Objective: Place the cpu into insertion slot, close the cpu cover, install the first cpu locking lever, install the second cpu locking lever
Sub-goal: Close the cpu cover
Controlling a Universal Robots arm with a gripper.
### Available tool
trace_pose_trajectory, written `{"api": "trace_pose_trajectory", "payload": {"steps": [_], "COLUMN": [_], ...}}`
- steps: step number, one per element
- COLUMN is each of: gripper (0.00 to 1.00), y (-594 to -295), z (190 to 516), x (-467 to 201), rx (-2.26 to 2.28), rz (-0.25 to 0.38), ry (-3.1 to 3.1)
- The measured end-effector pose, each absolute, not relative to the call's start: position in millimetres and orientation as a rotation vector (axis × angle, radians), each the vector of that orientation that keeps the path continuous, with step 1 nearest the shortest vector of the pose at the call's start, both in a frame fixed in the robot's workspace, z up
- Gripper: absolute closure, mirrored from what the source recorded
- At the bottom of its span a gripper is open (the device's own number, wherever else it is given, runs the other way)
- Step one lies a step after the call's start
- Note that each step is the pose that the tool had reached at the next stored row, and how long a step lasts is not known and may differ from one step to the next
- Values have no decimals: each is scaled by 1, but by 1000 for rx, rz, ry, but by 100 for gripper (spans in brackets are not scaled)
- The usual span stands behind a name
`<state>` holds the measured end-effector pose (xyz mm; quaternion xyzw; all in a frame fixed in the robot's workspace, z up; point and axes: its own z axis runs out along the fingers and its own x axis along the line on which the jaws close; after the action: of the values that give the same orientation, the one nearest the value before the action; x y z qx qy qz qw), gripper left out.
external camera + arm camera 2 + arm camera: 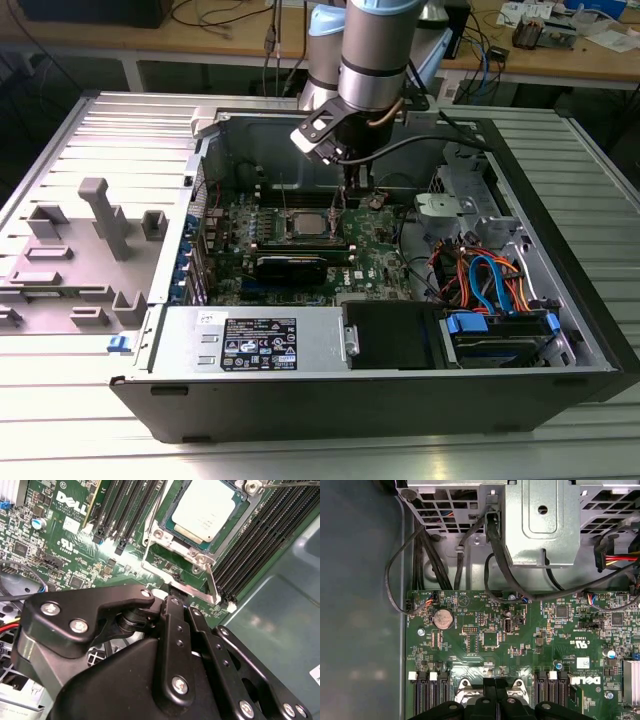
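In the second wrist view my gripper (182, 605) and its black linkage hide a broad stretch of the motherboard (75, 545), but the end of the cpu cover (177, 545) nearest them shows, while the cpu (207, 507) runs off the picture's edge. In the first wrist view my gripper covers most of the insertion slot (464, 687), and the edge cuts off the rest. In the exterior view, what my gripper meets beside the cpu is too small to tell.
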<state>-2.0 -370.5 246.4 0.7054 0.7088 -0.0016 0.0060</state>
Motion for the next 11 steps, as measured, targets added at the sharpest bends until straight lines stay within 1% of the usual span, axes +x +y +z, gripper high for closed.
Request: {"api": "trace_pose_trajectory", "payload": {"steps": [11], "gripper": [89], "y": [-370], "z": [246], "x": [-9], "rx": [2208], "rz": [-5], "ry": [2218]}}
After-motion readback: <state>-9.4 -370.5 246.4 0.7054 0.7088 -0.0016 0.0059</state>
